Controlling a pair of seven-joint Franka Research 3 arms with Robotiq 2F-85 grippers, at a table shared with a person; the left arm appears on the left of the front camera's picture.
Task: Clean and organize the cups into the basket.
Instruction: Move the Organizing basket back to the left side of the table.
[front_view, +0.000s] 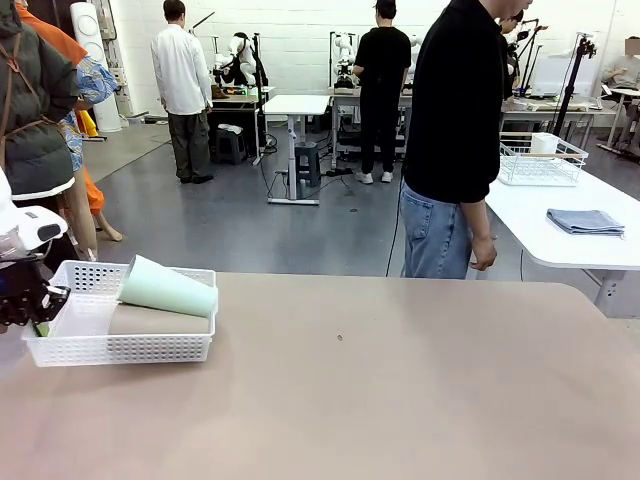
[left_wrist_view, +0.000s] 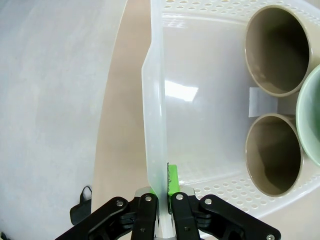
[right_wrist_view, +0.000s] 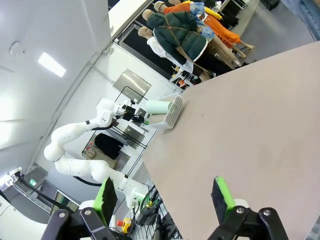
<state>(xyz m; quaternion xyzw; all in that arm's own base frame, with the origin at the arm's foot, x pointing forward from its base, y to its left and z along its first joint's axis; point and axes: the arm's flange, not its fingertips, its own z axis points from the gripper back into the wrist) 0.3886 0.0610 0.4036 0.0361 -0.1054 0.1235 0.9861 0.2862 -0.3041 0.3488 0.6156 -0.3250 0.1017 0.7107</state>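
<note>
Left gripper (left_wrist_view: 161, 200): jaws clamped on the basket (left_wrist_view: 155, 125) side wall. Cups (left_wrist_view: 272, 150) lie inside, beyond the jaws. Right gripper (right_wrist_view: 165, 192): jaws wide, empty.

Front: left gripper (front_view: 30, 300) cut off at frame edge, fingertips hidden behind basket (front_view: 120, 345) wall; tan cup (front_view: 160, 322) mostly covered by mint cup (front_view: 168, 288). Left wrist: mint cup rim cropped at right edge
</note>
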